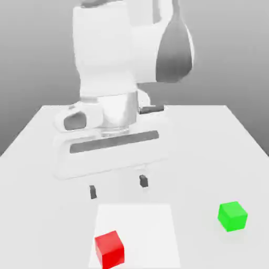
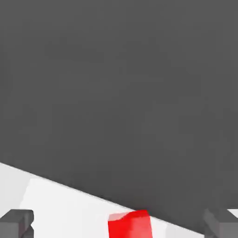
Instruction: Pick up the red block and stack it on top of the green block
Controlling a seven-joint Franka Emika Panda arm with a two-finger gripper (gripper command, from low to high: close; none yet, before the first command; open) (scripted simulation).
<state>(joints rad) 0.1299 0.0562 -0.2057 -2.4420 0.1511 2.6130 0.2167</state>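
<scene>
Two cubes without a long axis, red block (image 1: 110,250) and green block (image 1: 232,216) slightly angled, end effector (image 1: 118,186) released

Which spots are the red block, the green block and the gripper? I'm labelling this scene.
Red block (image 1: 110,250): exterior view, front face.
Green block (image 1: 232,216): exterior view, front face.
Gripper (image 1: 118,189): exterior view, between fingertips.

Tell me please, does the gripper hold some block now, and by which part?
Nothing is held: the gripper is open, and the red cube lies outside its fingers.
</scene>
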